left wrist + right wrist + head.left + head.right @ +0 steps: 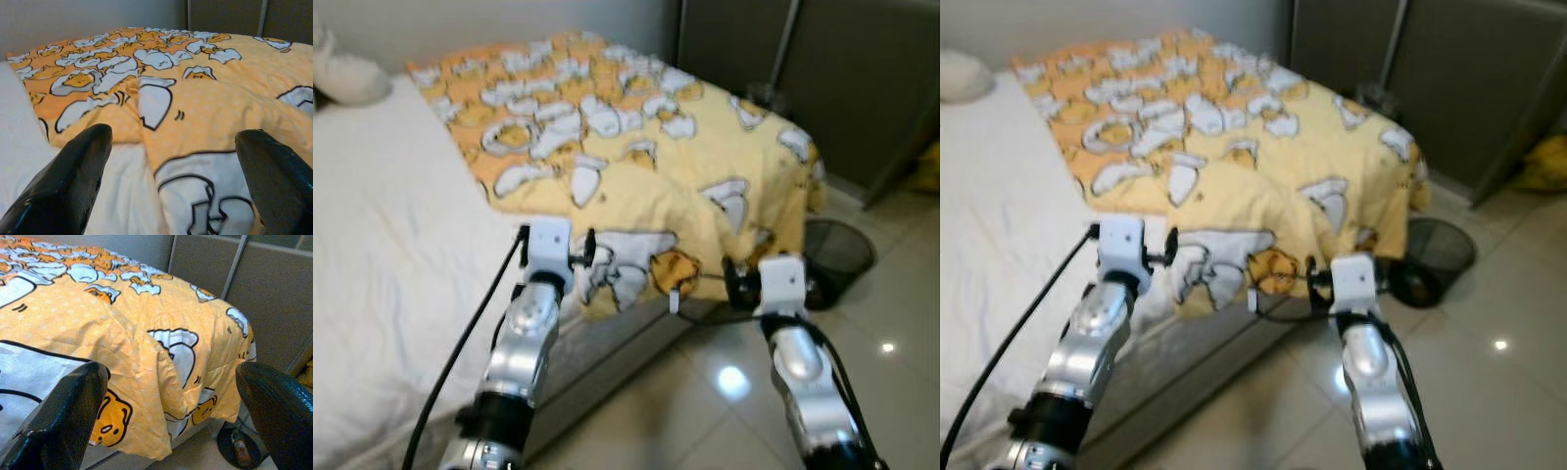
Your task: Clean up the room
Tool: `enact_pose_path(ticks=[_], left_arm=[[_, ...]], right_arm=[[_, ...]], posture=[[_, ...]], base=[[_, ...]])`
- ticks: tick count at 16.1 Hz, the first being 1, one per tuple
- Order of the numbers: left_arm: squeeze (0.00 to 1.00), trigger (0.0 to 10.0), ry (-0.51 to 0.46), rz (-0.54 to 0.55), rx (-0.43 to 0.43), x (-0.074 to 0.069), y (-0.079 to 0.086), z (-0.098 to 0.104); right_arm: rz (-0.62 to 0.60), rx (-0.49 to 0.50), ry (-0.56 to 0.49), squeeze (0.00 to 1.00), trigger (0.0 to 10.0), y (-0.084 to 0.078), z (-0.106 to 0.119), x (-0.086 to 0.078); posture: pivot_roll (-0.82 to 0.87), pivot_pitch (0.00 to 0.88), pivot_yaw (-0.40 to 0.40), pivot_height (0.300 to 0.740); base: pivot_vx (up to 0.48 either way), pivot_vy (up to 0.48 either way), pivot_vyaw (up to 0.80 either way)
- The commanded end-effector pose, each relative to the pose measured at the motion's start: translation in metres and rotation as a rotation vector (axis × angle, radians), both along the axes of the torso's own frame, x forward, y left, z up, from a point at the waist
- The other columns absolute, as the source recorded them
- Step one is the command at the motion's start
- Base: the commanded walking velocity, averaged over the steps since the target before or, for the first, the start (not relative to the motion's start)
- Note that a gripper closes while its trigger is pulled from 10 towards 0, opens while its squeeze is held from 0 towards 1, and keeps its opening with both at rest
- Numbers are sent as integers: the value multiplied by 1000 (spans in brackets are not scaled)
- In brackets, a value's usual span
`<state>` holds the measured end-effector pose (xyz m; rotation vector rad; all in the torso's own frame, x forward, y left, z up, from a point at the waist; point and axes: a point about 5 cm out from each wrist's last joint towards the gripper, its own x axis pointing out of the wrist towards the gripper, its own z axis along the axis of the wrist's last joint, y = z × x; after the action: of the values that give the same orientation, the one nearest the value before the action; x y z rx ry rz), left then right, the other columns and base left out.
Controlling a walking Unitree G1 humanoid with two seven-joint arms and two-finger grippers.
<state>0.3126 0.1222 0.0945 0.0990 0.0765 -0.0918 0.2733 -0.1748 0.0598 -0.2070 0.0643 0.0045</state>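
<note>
A yellow duvet (636, 127) printed with white and orange cartoon eggs lies crumpled across the foot of the bed, one corner hanging over the edge toward the floor. My left gripper (579, 257) is open at the duvet's near edge, where it meets the white sheet (391, 225). In the left wrist view, its fingers (83, 166) straddle that edge (166, 122) without touching it. My right gripper (742, 279) is open just in front of the hanging corner (146, 396), with nothing between its fingers (68, 411).
A white pillow (347, 73) lies at the bed's far left. A black mesh bin (837, 257) stands on the glossy tiled floor (705, 392) beside the bed's corner. Dark wardrobe doors (842, 78) close off the back right, with something yellow (928, 166) at their foot.
</note>
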Motion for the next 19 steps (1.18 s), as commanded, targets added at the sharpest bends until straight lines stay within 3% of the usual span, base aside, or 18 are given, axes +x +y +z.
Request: enact_pose_path(ticks=[1,6,9,11,13,14,16,17,19], left_arm=[[0,10000,-16,-26,-9,0,-10,4],[0,10000,-6,-31,-12,-1,-12,2],[0,10000,57,0,13,2,-7,-9],[0,10000,82,17,-12,6,-2,-13],[0,10000,378,-126,-75,5,-16,-54],[0,10000,452,-129,-131,3,-18,-64],[0,10000,446,-103,-119,9,-22,-63],[0,10000,392,-77,-96,12,-20,-58],[0,10000,305,-11,-144,12,-10,-54]], right_arm=[[-23,-11,-21,0,10000,-9,6,2],[-19,-11,-13,0,10000,-9,4,-1],[-2,-12,9,0,10000,-10,1,-8],[35,-23,45,0,10000,-9,-5,-17],[78,34,239,0,10000,-8,-33,-43],[52,56,287,0,10000,-13,-38,-52],[95,6,289,0,10000,-17,-34,-69],[104,-15,292,0,10000,-21,-32,-78],[122,-44,315,0,10000,-27,-31,-95]], posture=[[-177,0,67,740],[-182,0,68,740],[-182,0,56,740],[-180,0,44,740],[-190,37,28,740],[-202,64,16,740],[-246,129,0,740],[-255,146,0,740],[-273,169,-4,740]], base=[[480,0,0],[480,0,0],[480,0,0],[0,0,0],[0,0,0],[0,0,0],[0,0,0],[0,0,0],[0,0,0]])
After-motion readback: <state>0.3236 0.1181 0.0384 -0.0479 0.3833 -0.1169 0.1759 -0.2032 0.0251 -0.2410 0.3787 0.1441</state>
